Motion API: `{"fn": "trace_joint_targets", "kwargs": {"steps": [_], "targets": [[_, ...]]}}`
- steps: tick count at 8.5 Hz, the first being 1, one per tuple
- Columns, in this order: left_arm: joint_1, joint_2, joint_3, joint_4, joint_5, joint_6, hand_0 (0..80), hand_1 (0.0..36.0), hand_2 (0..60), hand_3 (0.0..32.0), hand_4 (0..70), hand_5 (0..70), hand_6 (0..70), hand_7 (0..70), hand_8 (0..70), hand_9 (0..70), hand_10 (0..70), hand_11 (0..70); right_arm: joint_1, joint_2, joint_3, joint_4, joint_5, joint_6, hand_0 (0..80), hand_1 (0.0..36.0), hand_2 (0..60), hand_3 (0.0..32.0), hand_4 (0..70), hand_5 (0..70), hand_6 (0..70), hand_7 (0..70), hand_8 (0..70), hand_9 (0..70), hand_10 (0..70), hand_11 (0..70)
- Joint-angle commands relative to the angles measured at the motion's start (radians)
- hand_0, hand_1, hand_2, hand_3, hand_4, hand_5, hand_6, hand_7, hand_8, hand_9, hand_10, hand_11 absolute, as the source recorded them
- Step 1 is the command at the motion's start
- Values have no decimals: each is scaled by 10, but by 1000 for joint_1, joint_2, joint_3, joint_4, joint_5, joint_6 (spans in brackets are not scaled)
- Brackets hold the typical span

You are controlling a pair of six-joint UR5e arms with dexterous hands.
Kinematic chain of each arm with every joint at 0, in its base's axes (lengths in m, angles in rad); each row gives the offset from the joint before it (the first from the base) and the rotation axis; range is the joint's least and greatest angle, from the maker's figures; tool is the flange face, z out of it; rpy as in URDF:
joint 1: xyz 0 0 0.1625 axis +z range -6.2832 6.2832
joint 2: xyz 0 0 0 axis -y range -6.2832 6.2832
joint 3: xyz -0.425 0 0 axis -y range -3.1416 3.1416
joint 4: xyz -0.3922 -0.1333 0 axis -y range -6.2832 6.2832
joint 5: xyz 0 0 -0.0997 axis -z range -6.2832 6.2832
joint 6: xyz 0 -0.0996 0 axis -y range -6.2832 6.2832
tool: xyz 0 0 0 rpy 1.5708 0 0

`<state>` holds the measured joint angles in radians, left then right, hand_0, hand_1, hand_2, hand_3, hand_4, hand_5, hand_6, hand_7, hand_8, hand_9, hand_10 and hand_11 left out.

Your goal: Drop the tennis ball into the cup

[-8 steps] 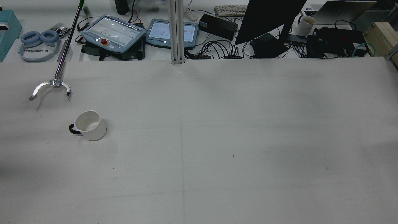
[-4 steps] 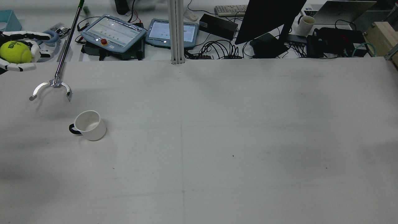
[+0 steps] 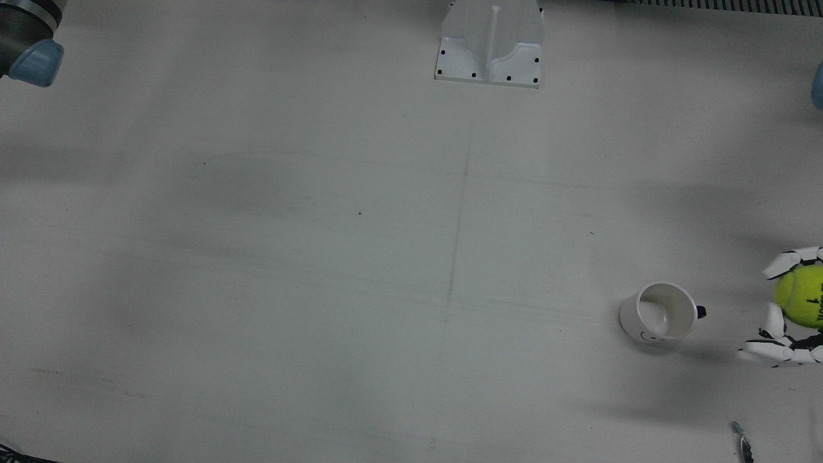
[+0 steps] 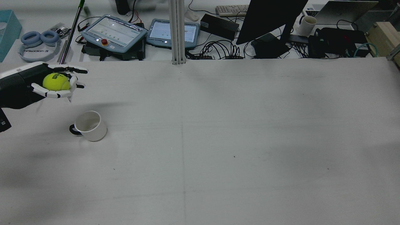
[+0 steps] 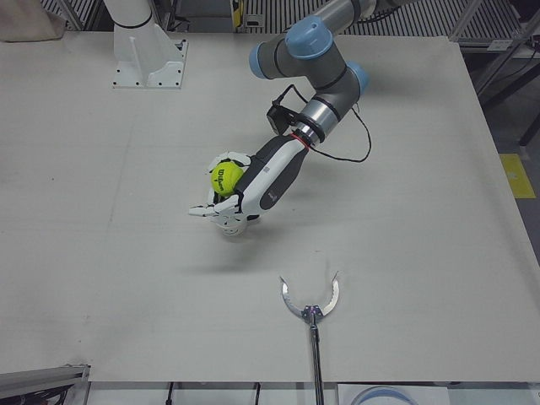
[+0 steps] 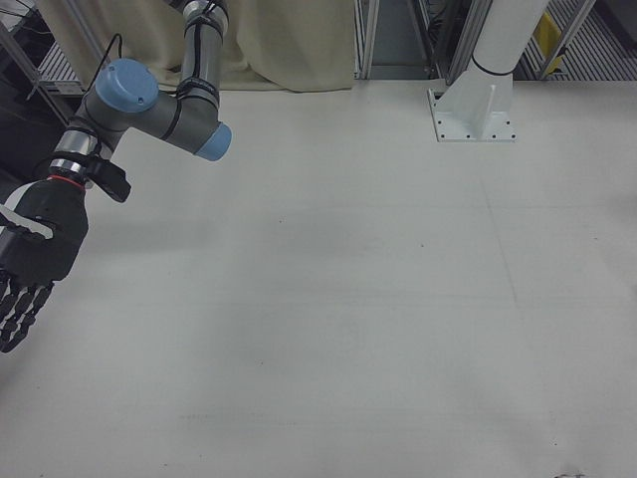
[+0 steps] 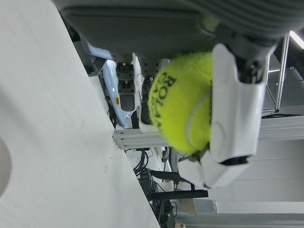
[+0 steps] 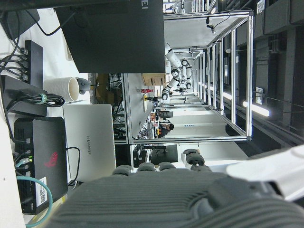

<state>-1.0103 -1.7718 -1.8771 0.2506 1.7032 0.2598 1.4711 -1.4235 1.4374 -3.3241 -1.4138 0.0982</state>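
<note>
A yellow tennis ball [image 4: 56,82] sits in my left hand [image 4: 29,85], whose white fingers are shut around it, above the table. The white cup [image 4: 89,126] with a black handle stands upright and empty, nearer and to the right of the hand in the rear view. From above, the ball [image 3: 800,297] is to the right of the cup [image 3: 659,312], not over it. In the left-front view the hand [image 5: 253,186] and ball [image 5: 226,178] cover most of the cup [image 5: 233,229]. My right hand [image 6: 30,259] hangs open at the table's far side, fingers spread and empty.
A metal grabber tool with a curved claw [image 5: 310,304] lies on the table beyond the cup; its pole [image 4: 70,34] runs back toward the desk. Tablets, cables, a monitor and headphones [image 4: 39,39] crowd the desk behind the table. A pedestal [image 3: 490,42] stands at the table's middle edge.
My left hand came in from the left with the ball and moved down and right toward the cup, now covering the grabber's claw in the rear view. The cup has not moved.
</note>
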Motion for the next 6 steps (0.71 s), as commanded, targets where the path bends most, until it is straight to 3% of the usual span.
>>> {"fn": "trace_joint_targets", "kwargs": {"steps": [1,2,3,4,5,6], "targets": [[45,0,10,-11,-4,44,615,310,364,0,307,152,467,700,399,605,157,249,0,0,0,0,-1,0,0,0,0,0,0,0,0,0,0,0,0,0],[56,0,10,-11,-23,45,590,296,414,0,297,169,523,700,395,578,147,234,0,0,0,0,-1,0,0,0,0,0,0,0,0,0,0,0,0,0],[74,3,10,-13,-51,47,535,253,390,0,254,143,513,672,298,419,92,151,0,0,0,0,-1,0,0,0,0,0,0,0,0,0,0,0,0,0],[84,5,10,-20,-51,47,480,244,367,0,138,27,26,334,18,92,24,52,0,0,0,0,-1,0,0,0,0,0,0,0,0,0,0,0,0,0],[84,5,10,-27,-51,47,463,236,406,0,49,26,24,192,0,24,1,17,0,0,1,0,-1,0,0,0,0,0,0,0,0,0,0,0,0,0],[84,6,12,-28,-51,47,455,235,416,0,1,15,7,155,0,17,0,1,0,0,2,0,-1,0,0,0,0,0,0,0,0,0,0,0,0,0]]}}
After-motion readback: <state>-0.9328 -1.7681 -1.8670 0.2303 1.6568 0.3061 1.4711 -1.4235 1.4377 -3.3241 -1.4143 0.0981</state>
